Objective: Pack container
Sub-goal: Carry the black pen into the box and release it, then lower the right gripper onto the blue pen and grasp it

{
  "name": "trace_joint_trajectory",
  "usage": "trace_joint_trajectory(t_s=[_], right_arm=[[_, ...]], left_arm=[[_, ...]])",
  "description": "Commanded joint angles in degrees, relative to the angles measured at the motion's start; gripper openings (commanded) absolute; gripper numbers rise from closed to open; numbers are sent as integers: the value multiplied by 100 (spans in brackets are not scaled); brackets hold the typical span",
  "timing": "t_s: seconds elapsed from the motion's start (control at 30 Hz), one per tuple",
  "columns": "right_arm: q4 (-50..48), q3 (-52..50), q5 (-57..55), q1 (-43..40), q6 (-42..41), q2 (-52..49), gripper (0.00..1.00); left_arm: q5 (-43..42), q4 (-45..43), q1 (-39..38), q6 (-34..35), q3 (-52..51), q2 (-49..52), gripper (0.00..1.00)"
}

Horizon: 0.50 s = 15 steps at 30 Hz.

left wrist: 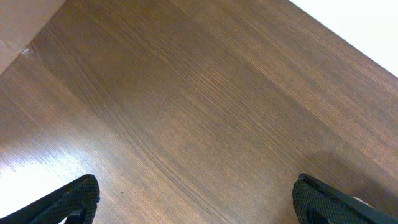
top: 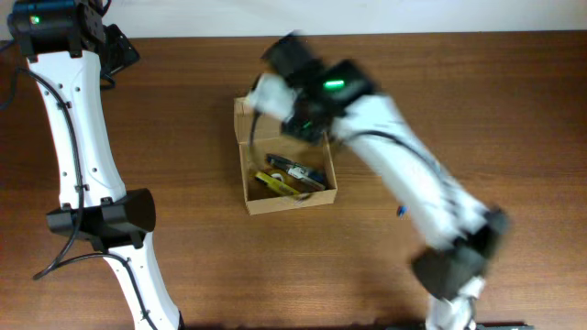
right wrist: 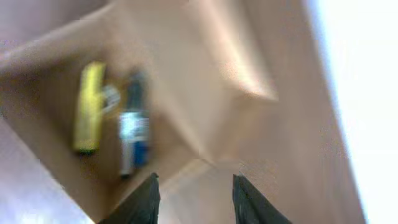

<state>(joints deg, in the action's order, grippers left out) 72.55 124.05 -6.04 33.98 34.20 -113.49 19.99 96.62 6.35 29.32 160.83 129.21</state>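
In the middle of the table [top: 477,101], the container [top: 290,203] sits open, with a yellow item [top: 273,182] and a blue-and-white item [top: 308,172] lying side by side inside. Just beyond, over its far end by the flap [top: 246,117], your right gripper [right wrist: 196,182] hovers, blurred, fingers parted with nothing between them. Farthest back, at the far left corner, your left gripper [left wrist: 199,200] hangs released, spread wide above the wood.

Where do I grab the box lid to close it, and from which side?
Likely pinch the lid by its free top edge with the right gripper, from above the far side. It is a thin flap standing at the box rear, so open jaws can straddle it. Blur hides its tilt.
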Motion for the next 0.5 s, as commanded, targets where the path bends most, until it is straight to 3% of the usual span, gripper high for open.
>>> trace_joint_trajectory(t_s=[0.0, 0.07, 0.2, 0.33, 0.47], right_arm=[[-101, 179, -225, -1276, -1484, 1095, 41], [133, 179, 149, -2330, -2555, 1244, 45], [925, 20, 876, -3467, -3154, 1117, 40], [1202, -643, 975, -4100, -4050, 986, 23], [750, -1827, 1322, -4378, -4597, 984, 22]], left_arm=[[61, 4, 20, -74, 61, -184, 100], [61, 4, 20, -74, 61, -184, 100], [61, 4, 20, -74, 61, -184, 100], [61, 4, 20, -74, 61, -184, 100], [61, 4, 20, -74, 61, -184, 100]])
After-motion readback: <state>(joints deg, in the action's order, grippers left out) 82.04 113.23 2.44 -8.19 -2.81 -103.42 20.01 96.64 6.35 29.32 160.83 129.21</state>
